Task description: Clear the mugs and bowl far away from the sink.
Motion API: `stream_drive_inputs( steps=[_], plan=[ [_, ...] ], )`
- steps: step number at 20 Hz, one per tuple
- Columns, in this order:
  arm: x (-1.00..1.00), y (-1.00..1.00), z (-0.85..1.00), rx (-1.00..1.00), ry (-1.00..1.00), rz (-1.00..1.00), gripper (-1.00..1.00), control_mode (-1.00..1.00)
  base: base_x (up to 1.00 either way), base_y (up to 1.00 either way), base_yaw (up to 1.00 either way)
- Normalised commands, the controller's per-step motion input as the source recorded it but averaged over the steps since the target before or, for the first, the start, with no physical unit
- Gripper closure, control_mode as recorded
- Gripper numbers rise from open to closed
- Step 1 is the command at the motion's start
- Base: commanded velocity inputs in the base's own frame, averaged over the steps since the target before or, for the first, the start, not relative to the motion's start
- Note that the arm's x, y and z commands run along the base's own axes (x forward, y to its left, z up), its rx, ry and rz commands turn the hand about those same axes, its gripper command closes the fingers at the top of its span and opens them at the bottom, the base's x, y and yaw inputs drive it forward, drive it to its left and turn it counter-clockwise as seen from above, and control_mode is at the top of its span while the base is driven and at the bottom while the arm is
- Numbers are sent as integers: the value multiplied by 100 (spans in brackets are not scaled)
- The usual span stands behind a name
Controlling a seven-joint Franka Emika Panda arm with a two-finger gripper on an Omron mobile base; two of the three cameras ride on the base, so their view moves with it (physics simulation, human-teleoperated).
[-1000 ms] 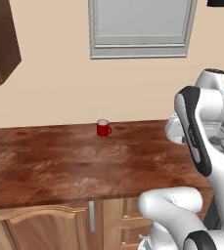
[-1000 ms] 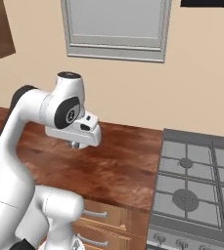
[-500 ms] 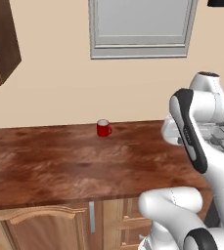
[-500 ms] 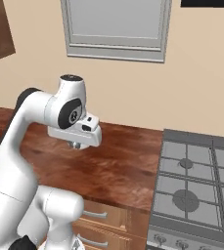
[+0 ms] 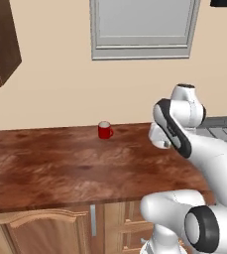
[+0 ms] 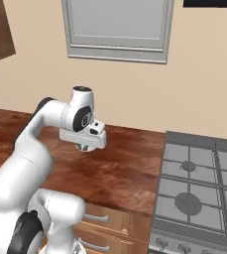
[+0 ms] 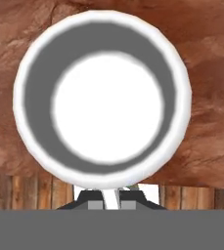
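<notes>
From the hand view I looked straight down into a round white vessel (image 7: 102,97): a thick white rim, a grey inner wall and a bright white floor, with nothing inside it. It was close under the camera and covered most of the brown wooden counter (image 7: 206,73) beneath. I could tell from this angle that it was the white mug and not the bowl, since a handle was visible at its near side. The gripper (image 7: 111,195) appeared at the bottom edge as dark fingertips with the vessel's rim directly above them; they seemed to pinch the handle, but I could not tell how far apart they stood or whether they actually held it.

From the left base view, the red mug (image 5: 104,130) stood upright near the back of the counter (image 5: 60,168), close to the wall, its handle turned to the right; its contents were not visible from there. The arm (image 5: 174,126) was bent over the right end of the counter, well apart from the red mug.

From the right base view, the hand (image 6: 87,140) hung above the counter (image 6: 120,168), to the left of the gas stove (image 6: 199,188), pointing down. A window (image 6: 117,27) was set in the wall above, and cabinet fronts (image 5: 40,230) ran below the counter.
</notes>
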Motion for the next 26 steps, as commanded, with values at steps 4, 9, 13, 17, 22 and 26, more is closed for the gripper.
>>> stream_drive_inputs(
  steps=[4,9,13,17,22,26],
  plan=[
    [94,8,-43,0,0,0,100,-100,0,0,0],
    [83,1,-30,0,0,0,100,-100,0,0,0],
    [60,0,-27,0,-1,0,100,-100,0,0,0],
    [53,0,-14,0,0,0,100,-100,0,0,0],
    [48,0,-17,0,0,0,100,-100,0,0,0],
    [39,0,-26,0,1,0,100,-100,0,0,0]
  ],
)
